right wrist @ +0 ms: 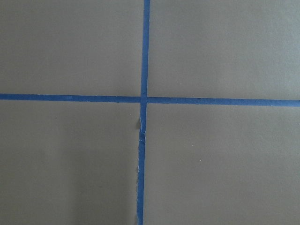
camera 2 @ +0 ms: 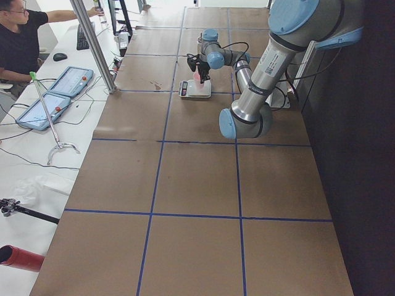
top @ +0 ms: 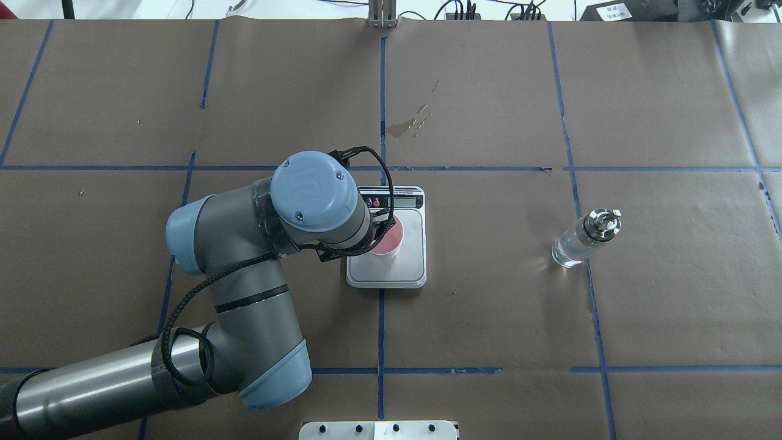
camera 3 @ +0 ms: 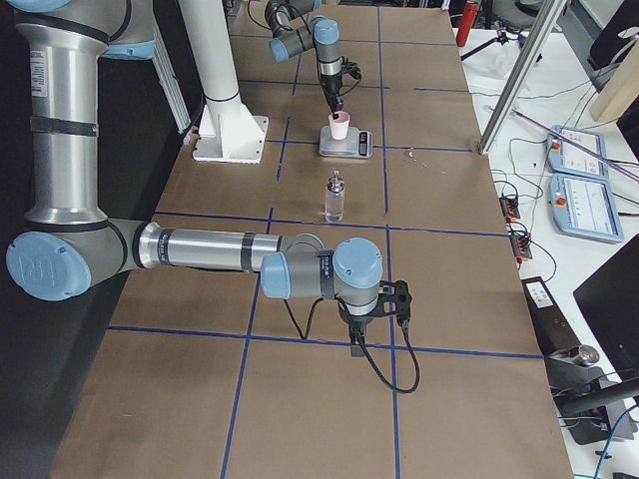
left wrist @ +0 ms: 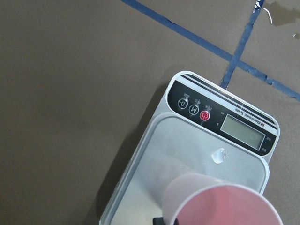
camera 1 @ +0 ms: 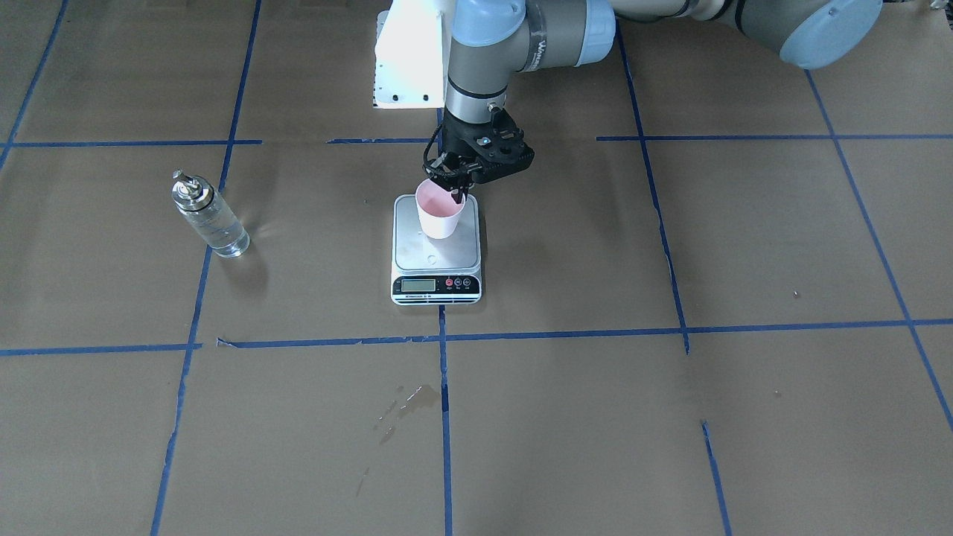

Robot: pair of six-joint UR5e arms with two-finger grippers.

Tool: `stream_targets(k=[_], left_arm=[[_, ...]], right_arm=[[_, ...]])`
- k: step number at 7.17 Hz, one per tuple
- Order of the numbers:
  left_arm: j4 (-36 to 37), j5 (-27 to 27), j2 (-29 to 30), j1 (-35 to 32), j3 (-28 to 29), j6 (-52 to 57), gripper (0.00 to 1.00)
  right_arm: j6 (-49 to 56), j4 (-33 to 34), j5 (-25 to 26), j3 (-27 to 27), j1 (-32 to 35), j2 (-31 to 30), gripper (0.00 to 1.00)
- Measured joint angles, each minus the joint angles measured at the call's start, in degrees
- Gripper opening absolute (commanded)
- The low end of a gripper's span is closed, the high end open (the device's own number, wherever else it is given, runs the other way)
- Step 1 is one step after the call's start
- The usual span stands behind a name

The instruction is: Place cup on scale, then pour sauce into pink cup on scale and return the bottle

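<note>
The pink cup (camera 1: 439, 212) is upright over the steel platform of the scale (camera 1: 435, 260), towards the edge far from its display. I cannot tell whether it rests on the platform. My left gripper (camera 1: 456, 182) is shut on the cup's rim, one finger inside it. The left wrist view shows the cup (left wrist: 225, 206) and the scale (left wrist: 187, 150) below. The clear glass bottle (camera 1: 210, 216) of sauce stands alone on the robot's right, also in the overhead view (top: 583, 241). My right gripper (camera 3: 357, 344) shows only in the exterior right view, low over the table; I cannot tell its state.
A wet stain (camera 1: 409, 402) marks the brown paper in front of the scale. A small drop (left wrist: 218, 155) lies on the scale's platform. The white robot base plate (camera 1: 409, 52) is behind the scale. An operator (camera 2: 18, 43) sits at the side bench.
</note>
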State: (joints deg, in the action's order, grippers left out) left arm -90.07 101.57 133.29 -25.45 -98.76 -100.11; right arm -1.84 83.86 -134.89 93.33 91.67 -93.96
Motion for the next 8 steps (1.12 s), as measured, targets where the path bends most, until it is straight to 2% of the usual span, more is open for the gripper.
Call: stream_targets(k=[3,5,6,8], left_arm=[[-0.55,0.32,-0.51,0.09,-2.22,0.05,1.0],[0.38,4.19,-1.17,-1.47,-6.93,1.35,1.0],[2.04,7.28,-1.54,-3.46,-9.2,3.8,1.0],[6.07,9.97,-2.0,-7.77,-12.36,5.48,1.0]], right_arm=[[0.0,1.19,-0.9,1.03,0.0,0.22,1.0],[-0.1,1.61,-3.74,3.99,-0.07,-0.25,1.0],[-1.24,1.99,-4.24,7.97,-0.51,-1.31,1.0],[-11.33,2.82,-4.27,20.59,-4.92,-6.18,1.0]])
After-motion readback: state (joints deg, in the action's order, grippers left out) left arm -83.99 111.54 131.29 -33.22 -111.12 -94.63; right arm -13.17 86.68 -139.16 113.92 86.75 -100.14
